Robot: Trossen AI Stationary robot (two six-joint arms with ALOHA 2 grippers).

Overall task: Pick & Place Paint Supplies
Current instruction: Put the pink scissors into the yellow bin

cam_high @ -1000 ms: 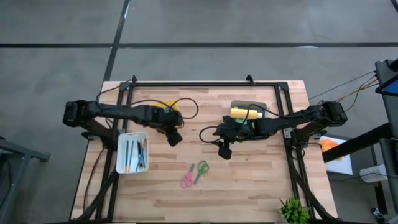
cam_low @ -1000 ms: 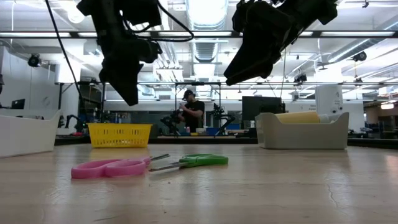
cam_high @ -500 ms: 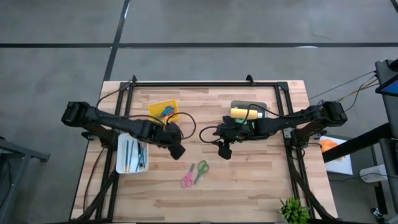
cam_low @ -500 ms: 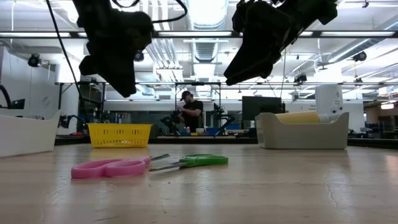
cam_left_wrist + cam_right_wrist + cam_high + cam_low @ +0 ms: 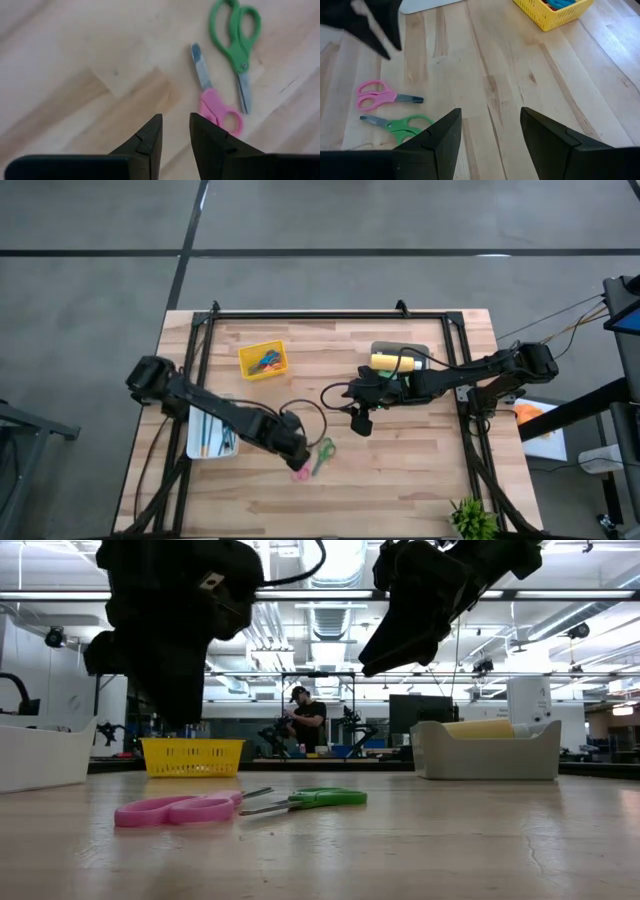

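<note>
While I hold both arms over the butcher-block table (image 5: 420, 460), the biggest things on it are the grey bin (image 5: 400, 352) near the right side and the white tray (image 5: 196, 442) at the left edge. A yellow paint bottle (image 5: 392, 361) lies on its side in the bin, and thin brushes and pens (image 5: 212, 430) lie in the tray. A smaller yellow basket (image 5: 263, 360) with coloured bits inside sits toward the back. Toward the front, apart from all three containers, lie pink scissors (image 5: 216, 106) and green scissors (image 5: 237, 40), side by side, blades close together.

My left gripper (image 5: 292, 448) hangs low just beside the pink scissors, fingers nearly pressed together and holding nothing, with only a narrow slot between them. My right gripper (image 5: 490, 131) hovers at table centre beside the bin, fingers about half open and empty.

I judge the worry to be the left side: with so narrow a slot, coming down on the pink handle could push it flat along the wood or nudge the green pair instead of catching it. The scissors are thin and lie flush, so a shallow descent would likely slip off. The cable looped beside the left wrist could also drag across them.
</note>
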